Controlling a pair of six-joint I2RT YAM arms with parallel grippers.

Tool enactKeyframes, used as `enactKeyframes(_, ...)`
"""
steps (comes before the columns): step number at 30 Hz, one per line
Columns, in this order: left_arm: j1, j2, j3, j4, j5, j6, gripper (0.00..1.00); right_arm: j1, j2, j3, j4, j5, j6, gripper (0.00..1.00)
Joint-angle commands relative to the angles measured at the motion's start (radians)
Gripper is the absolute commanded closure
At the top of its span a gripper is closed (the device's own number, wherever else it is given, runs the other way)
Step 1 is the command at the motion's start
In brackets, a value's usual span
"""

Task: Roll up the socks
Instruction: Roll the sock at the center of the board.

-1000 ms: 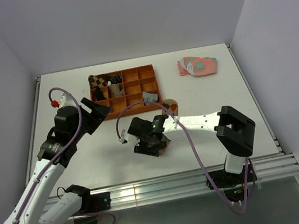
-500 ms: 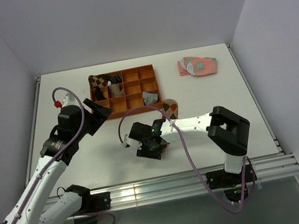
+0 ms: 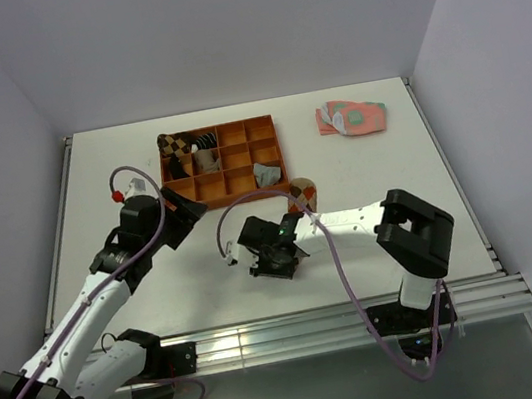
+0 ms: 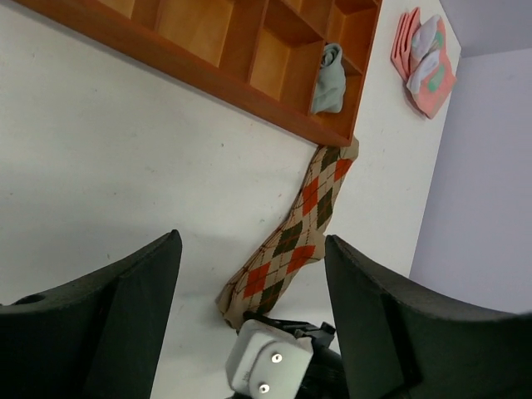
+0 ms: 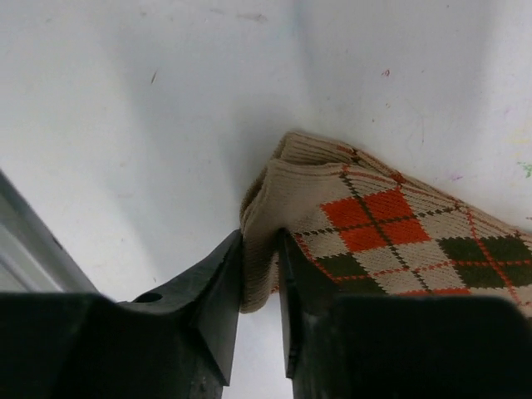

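Note:
The tan argyle sock [image 4: 301, 235] lies flat on the table, running from the orange tray's corner toward the near edge. It also shows in the top view [image 3: 304, 193] and the right wrist view [image 5: 391, 229]. My right gripper [image 3: 273, 255] [image 5: 259, 249] is shut on the sock's near cuff end, pinching the folded edge. The plain grey sock [image 3: 265, 172] [image 4: 328, 68] sits bunched in a right-hand compartment of the tray. My left gripper [image 3: 183, 213] [image 4: 249, 249] is open and empty, hovering over the table left of the argyle sock.
The orange compartment tray [image 3: 238, 153] [image 4: 208, 71] stands at the back middle. Another argyle bundle [image 3: 172, 144] and dark items fill its left cells. Pink-and-green socks [image 3: 351, 116] [image 4: 426, 50] lie at the back right. A metal rail runs along the near edge.
My left gripper has moved down toward the table. My right gripper has shifted slightly right and closed on the sock's cuff.

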Motion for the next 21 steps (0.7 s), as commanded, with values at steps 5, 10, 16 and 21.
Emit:
enactKeyframes(5, -0.018, 0.029, -0.108, 0.268, 0.046, -0.043, 0.30, -0.154, -0.122, -0.038, -0.079, -0.312, -0.137, 0.72)
enactKeyframes(10, -0.132, 0.084, -0.152, 0.404, -0.032, -0.019, 0.37, -0.266, -0.146, -0.022, -0.185, -0.503, -0.242, 0.73)
enactKeyframes(16, -0.235, 0.167, -0.223, 0.633, -0.086, 0.032, 0.49, -0.403, -0.070, 0.030, -0.314, -0.660, -0.348, 0.76)
enactKeyframes(21, -0.242, 0.191, -0.279, 0.754, -0.077, 0.035, 0.51, -0.424, -0.099, 0.018, -0.273, -0.631, -0.307, 0.65)
